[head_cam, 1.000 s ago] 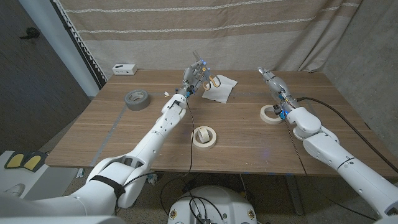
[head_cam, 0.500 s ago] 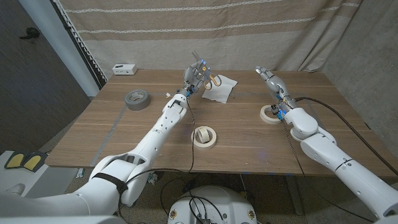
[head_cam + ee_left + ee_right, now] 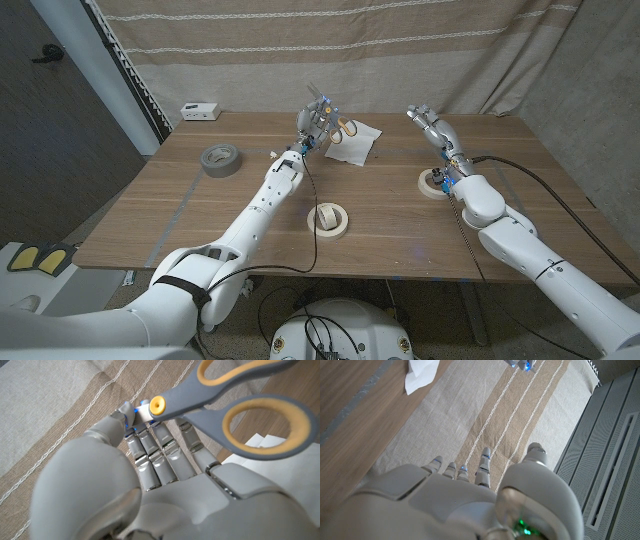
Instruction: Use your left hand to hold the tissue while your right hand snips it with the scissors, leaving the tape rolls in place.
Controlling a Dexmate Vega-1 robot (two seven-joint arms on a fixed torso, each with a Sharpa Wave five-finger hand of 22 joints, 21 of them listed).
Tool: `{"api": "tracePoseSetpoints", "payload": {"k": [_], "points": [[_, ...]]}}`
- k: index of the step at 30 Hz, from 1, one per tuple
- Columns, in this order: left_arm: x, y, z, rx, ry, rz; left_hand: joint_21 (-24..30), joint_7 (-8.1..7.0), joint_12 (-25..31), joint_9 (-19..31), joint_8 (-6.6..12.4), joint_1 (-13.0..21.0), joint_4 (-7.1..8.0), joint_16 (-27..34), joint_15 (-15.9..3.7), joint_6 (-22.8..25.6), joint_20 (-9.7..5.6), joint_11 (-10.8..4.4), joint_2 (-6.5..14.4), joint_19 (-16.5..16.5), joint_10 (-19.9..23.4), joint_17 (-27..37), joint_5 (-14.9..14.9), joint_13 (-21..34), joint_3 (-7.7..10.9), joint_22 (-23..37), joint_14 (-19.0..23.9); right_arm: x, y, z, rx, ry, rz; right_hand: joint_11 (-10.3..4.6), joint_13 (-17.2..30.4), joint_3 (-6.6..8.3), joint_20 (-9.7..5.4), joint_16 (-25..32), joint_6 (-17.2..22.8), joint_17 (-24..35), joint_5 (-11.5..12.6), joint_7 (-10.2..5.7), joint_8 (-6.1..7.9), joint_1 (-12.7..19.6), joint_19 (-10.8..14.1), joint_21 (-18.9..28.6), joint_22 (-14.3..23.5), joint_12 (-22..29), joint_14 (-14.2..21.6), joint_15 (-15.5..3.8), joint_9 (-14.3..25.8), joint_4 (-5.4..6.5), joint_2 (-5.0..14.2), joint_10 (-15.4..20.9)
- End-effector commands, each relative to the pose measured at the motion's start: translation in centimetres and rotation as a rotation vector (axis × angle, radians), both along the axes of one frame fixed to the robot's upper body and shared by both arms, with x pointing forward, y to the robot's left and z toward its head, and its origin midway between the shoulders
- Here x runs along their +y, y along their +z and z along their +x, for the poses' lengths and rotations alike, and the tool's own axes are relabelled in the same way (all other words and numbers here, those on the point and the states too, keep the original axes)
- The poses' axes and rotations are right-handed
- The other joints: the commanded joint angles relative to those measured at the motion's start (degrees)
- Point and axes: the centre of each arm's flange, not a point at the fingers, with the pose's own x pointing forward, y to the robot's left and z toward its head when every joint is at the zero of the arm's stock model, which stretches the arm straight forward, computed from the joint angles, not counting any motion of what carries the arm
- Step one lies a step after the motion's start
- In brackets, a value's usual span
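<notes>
My left hand is raised over the table's far middle and grips the scissors near their blades. Their grey handles with yellow inner rings stick out toward the white tissue, which lies crumpled on the wood just beyond. The blades are sticking out past my fingers. My right hand is lifted at the far right with fingers apart, holding nothing. It points at the curtain, with the tissue off to its side.
A grey tape roll sits at the left, a beige roll near the front middle, and another beige roll under my right wrist. A small white box stands at the back left. A curtain hangs behind the table.
My right hand has risen and drifted left toward the tissue. The left hand with the scissors has barely moved.
</notes>
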Motion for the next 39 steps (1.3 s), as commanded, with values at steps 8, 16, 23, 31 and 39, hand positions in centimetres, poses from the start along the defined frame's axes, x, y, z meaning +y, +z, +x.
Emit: {"api": "tracePoseSetpoints", "payload": {"k": [8, 16, 23, 31, 39], "points": [[-0.3, 0.0, 0.5, 0.031, -0.018, -0.058, 0.4, -0.07, 0.3, 0.4, 0.20, 0.3, 0.54, 0.4, -0.11, 0.6, -6.26, -0.08, 0.7, -0.4, 0.9, 0.0, 0.1, 0.3, 0.94, 0.0, -0.1, 1.7, -0.3, -0.9, -0.046, -0.057, -0.054, -0.84, 0.1, 1.18, 0.22, -0.3, 1.0, 0.1, 0.6, -0.40, 0.25, 2.4, -0.8, -0.3, 0.2, 0.2, -3.0, -0.68, 0.3, -0.43, 0.38, -0.7], [0.1, 0.1, 0.5, 0.021, 0.009, -0.057, 0.4, 0.02, 0.4, 0.4, 0.14, 0.3, 0.54, 0.4, -0.09, 0.6, -6.23, -0.08, 0.6, -0.4, 0.9, 0.0, 0.1, 0.2, 0.96, 0.0, -0.1, 2.5, -0.2, -1.6, -0.102, -0.062, -0.057, -2.18, 0.0, 2.20, 0.27, -0.2, 2.9, 0.0, 1.0, -0.98, 0.79, 4.4, -0.6, -0.3, 0.2, 0.4, -2.4, -1.36, 0.3, -0.93, 0.56, 0.3], [0.2, 0.1, 0.7, 0.024, 0.005, -0.066, 0.3, -0.16, 0.3, 0.4, -0.02, 0.2, 0.58, 0.4, -0.10, 0.4, -6.16, -0.07, 0.6, -0.5, 0.7, 0.0, 0.1, 0.1, 1.01, 0.0, -0.1, 3.4, -0.4, -1.6, -0.102, -0.046, -0.047, -2.22, 0.0, 2.79, 0.28, -0.2, 4.4, 0.0, 1.3, -1.37, 1.25, 5.6, -0.5, -0.3, 0.2, 0.5, -2.1, -1.65, 0.3, -1.24, 0.51, 0.6], [0.0, 0.1, 0.8, 0.032, -0.019, -0.074, 0.4, -0.21, 0.3, 0.5, 0.02, 0.2, 0.59, 0.4, -0.10, 0.6, -6.14, -0.07, 0.6, -0.5, 0.7, 0.0, 0.1, 0.2, 0.99, 0.0, -0.2, 4.0, -0.5, -2.1, -0.115, -0.097, -0.060, -2.44, 0.0, 3.44, 0.37, -0.2, 5.8, 0.0, 1.6, -1.52, 1.62, 7.3, -0.2, -0.2, 0.2, 0.6, -1.5, -2.10, 0.3, -1.64, 0.28, 1.3], [-0.6, 0.4, 1.0, 0.029, -0.062, -0.087, 0.3, -0.17, 0.4, 0.7, 0.09, 0.2, 0.63, 0.4, -0.11, 0.5, -6.15, -0.07, 0.6, -0.6, 0.7, -0.1, 0.2, 0.3, 1.11, -0.1, -0.3, 4.9, -0.4, -2.5, -0.137, -0.156, -0.095, -2.39, 0.0, 3.83, 0.55, -0.1, 6.1, 0.0, 1.9, -1.75, 1.62, 8.5, 0.3, -0.1, 0.2, 0.7, -1.1, -2.19, 0.3, -1.91, 0.01, 1.9]]}}
